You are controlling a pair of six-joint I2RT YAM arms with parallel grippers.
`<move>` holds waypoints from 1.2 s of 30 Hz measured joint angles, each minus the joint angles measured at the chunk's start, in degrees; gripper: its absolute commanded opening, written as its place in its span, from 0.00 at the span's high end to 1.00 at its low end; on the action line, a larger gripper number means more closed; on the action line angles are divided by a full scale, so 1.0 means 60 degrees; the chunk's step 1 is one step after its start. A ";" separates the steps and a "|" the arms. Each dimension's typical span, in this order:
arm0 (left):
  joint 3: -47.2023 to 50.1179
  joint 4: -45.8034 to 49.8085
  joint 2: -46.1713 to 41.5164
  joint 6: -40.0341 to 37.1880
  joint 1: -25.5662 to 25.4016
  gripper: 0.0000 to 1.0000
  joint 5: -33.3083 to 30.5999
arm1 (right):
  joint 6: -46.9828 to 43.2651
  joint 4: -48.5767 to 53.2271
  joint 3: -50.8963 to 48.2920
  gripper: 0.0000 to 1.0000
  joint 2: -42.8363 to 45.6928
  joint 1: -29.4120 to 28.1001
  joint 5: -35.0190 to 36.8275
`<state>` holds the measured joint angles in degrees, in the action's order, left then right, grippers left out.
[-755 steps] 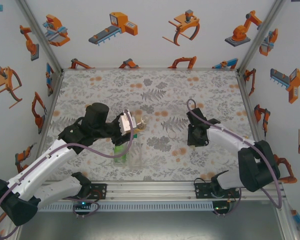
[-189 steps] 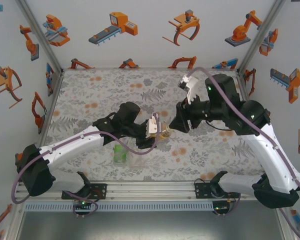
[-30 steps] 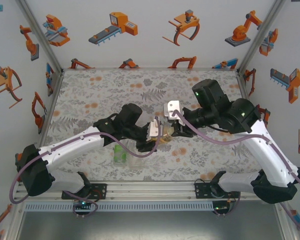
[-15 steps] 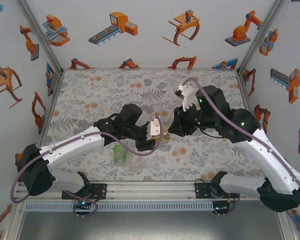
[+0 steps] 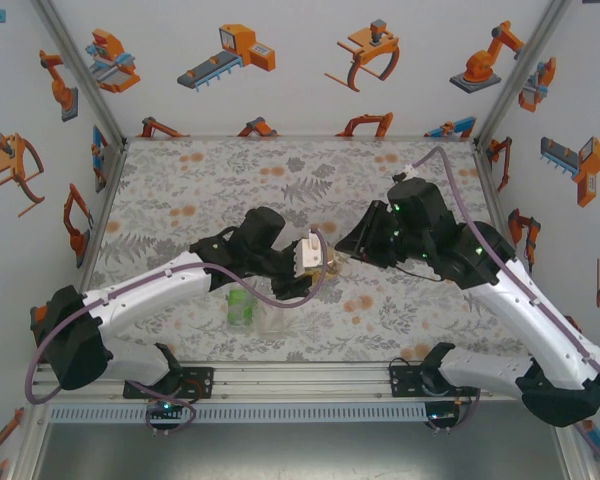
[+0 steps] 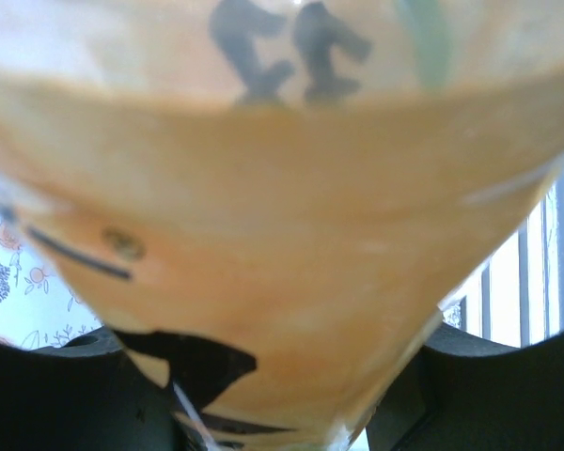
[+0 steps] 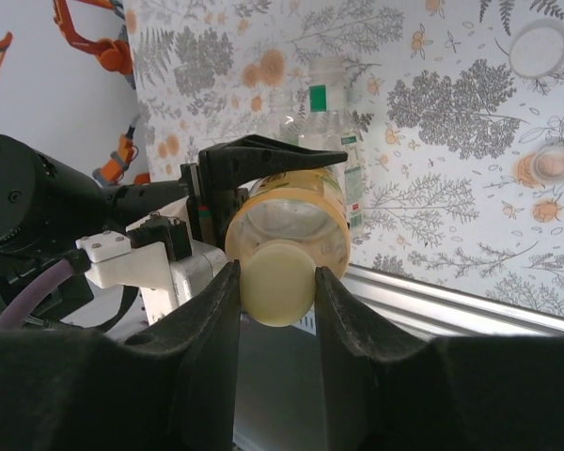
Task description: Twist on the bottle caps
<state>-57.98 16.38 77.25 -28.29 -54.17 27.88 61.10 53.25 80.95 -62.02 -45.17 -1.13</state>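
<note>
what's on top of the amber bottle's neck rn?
A yellowish cap, pinched by the right gripper. The left gripper holds the amber bottle. The cap covers the neck, so how far it is threaded can't be seen.

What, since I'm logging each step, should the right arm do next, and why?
Probably roll the right gripper about the neck's axis to thread the cap. Its jaws pinch the yellowish cap, which appears seated on the mouth of the amber bottle, and the left gripper clamps that bottle sideways.
</note>
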 measured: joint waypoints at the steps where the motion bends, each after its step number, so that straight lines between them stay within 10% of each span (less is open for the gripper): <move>1: 0.0000 -0.0098 0.0011 0.0062 0.0000 1.00 0.0000 | -0.0015 -0.0040 0.0007 1.00 0.0029 -0.0022 0.0117; 36: -0.0211 -0.1606 0.0481 0.1719 0.0328 1.00 0.1177 | -0.1982 -0.0153 0.1162 1.00 -0.0408 -0.1016 0.2441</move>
<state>-59.24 6.74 80.14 -17.98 -52.21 34.94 49.21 52.34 87.92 -64.47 -51.27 13.52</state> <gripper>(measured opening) 0.522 0.338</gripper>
